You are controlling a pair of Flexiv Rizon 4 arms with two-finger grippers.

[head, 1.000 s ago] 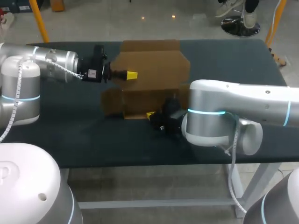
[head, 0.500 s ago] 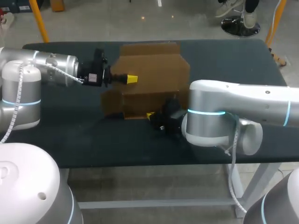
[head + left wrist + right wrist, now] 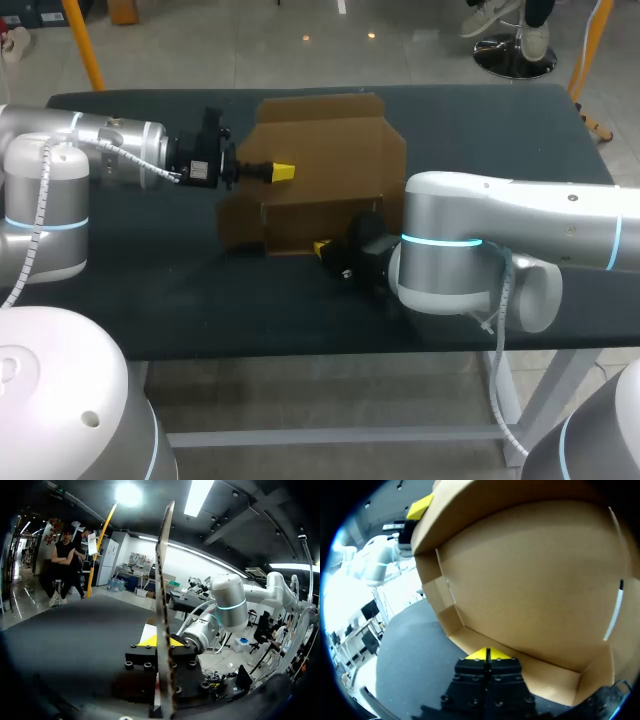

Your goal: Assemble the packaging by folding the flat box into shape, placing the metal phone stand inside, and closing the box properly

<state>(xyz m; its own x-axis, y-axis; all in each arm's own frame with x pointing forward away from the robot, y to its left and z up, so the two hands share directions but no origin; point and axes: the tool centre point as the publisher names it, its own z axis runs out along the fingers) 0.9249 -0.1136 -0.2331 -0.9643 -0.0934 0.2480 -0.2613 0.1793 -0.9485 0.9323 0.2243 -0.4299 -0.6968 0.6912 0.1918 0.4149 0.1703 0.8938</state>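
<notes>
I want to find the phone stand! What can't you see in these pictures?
Phone stand: in no view; the right arm may cover it in the head view.
Right gripper: head view, mostly visible beside its own arm.
Cardboard box: left wrist view shows only one panel edge-on, in the left gripper.

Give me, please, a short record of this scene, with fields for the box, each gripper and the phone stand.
box: brown cardboard, partly folded, not closed, on the dark table
left gripper: shut on a panel at the box's left side; the left wrist view shows the panel edge-on between its fingers
right gripper: shut, its tips at the box's near wall, with no cardboard seen between them
phone stand: not seen in any view
</notes>
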